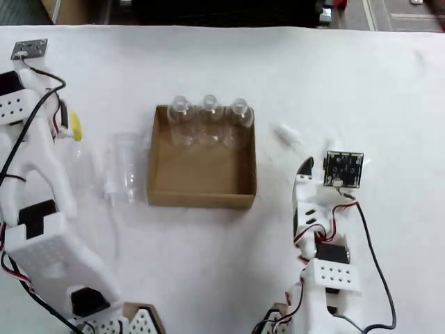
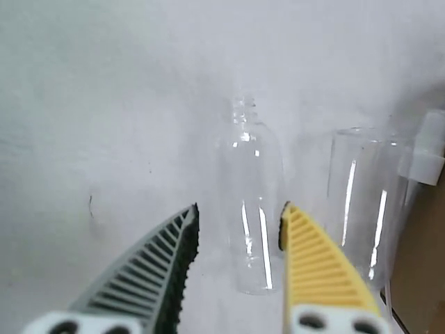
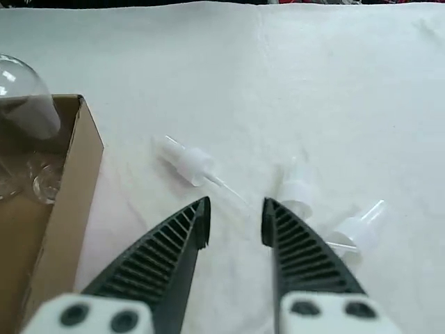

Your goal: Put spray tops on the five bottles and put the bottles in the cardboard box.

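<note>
White worktop (image 1: 208, 264) with a cardboard box (image 1: 201, 198) holding three bottles (image 1: 208, 122); two loose bottles (image 2: 254, 209) lie before the released left hand (image 2: 240, 223), spray tops (image 3: 188, 161) before the released right hand (image 3: 236, 216).

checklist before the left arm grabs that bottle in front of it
1. Left gripper open: ok, fingers apart and empty.
2. Bare bottle lined up: ok, it sits ahead in the gap between the fingers, not yet gripped.
3. Bottle neck free for a top: ok, the threads show with nothing on them.
4. Right gripper ready: ok, open and empty.
5. Spray tops available: ok, three lie loose on the table ahead of the right gripper.
6. Room in the cardboard box: ok, the boxed bottles line the far wall.
7. Tops on the boxed bottles: none on.
</note>
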